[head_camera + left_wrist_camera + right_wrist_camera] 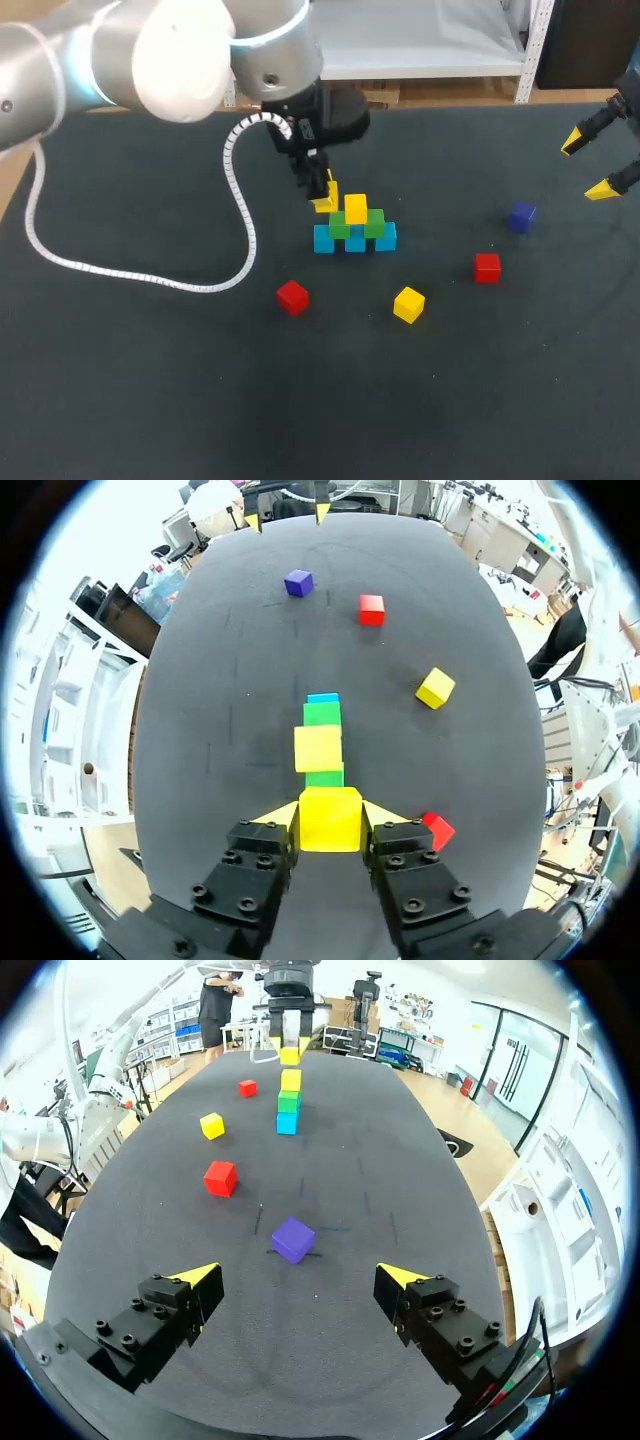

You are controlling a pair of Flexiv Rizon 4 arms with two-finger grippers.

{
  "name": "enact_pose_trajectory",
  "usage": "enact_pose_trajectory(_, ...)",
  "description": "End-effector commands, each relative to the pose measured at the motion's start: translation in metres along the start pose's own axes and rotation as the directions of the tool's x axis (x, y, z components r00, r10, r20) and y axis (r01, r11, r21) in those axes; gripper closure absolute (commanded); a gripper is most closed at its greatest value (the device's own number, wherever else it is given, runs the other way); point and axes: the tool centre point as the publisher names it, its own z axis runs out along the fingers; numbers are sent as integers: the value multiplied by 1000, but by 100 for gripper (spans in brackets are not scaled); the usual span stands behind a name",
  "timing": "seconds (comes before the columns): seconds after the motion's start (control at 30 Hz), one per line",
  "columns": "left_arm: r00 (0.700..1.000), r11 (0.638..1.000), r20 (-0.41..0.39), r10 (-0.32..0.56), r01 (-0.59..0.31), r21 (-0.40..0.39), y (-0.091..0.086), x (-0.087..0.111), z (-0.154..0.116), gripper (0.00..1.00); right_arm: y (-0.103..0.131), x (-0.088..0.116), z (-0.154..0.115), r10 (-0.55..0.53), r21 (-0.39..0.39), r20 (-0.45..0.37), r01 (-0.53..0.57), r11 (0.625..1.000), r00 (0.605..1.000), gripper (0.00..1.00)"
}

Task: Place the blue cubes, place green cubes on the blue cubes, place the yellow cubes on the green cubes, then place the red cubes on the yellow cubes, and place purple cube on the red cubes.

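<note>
Our left hand (331, 817) is grasping a yellow cube (330, 825) between both fingers, holding it at the near end of the stack (322, 742), whose blue, green and yellow cubes are lining up just ahead of it. Our right hand (297, 1276) is hanging released above the counter (400, 1180), with the purple cube (293, 1239) lying just ahead of it.

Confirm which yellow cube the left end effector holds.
The held yellow cube, clamped in the left end effector. The stacked yellow cube sits on green cubes; the loose yellow cube lies alone.
</note>
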Motion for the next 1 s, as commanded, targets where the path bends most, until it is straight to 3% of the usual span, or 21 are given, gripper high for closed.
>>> enact_pose_trajectory(0.03,1000,1000,-2,1,-1,7,3,-2,3,100,0,0,0,-1,0,2,1,1000,1000,0)
enact_pose_trajectory(1.0,1000,1000,-1,4,-4,11,9,-5,16,100,0,0,0,-1,0,2,1,1000,1000,0)
